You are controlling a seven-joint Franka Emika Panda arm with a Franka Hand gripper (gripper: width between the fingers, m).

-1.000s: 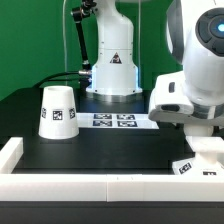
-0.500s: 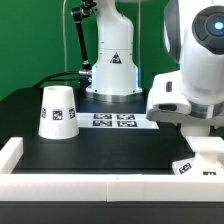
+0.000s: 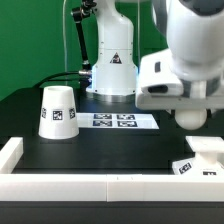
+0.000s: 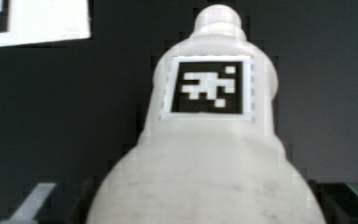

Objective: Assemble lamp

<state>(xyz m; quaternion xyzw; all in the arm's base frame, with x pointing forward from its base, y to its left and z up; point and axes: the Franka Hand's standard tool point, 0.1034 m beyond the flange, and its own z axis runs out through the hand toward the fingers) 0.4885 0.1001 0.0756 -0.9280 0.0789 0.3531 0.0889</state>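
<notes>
**Bulb gripped, base close below**

Fingers (image 4: 37,205): closed on the ball end of the bulb (image 4: 202,130). One grey pad shows on each side of the ball in the wrist view, and the gap is the ball's width, no more. The contact sits at the frame edge, so the firmness of the grip is a judgement.

Position: the bulb hangs under the arm (image 3: 185,60) at the exterior view's right, mid-height, off the counter (image 3: 110,150). Only its rounded ball shows there.

Long axis: the neck points straight away from the fingers, with the tag facing the wrist camera.

Base (image 3: 205,155): at the exterior view's lower right, below the bulb and near it (no contact).

Shade (image 3: 57,110): stands wide end down at the exterior view's left, well apart. The marker board (image 3: 125,121) lies between them, farther back.

Judgement: the step in hand looks like carrying the bulb to the base. It turns on bringing the neck over the base's socket with the axis in line. The socket is not visible, so I cannot tell how far off the alignment is.
</notes>
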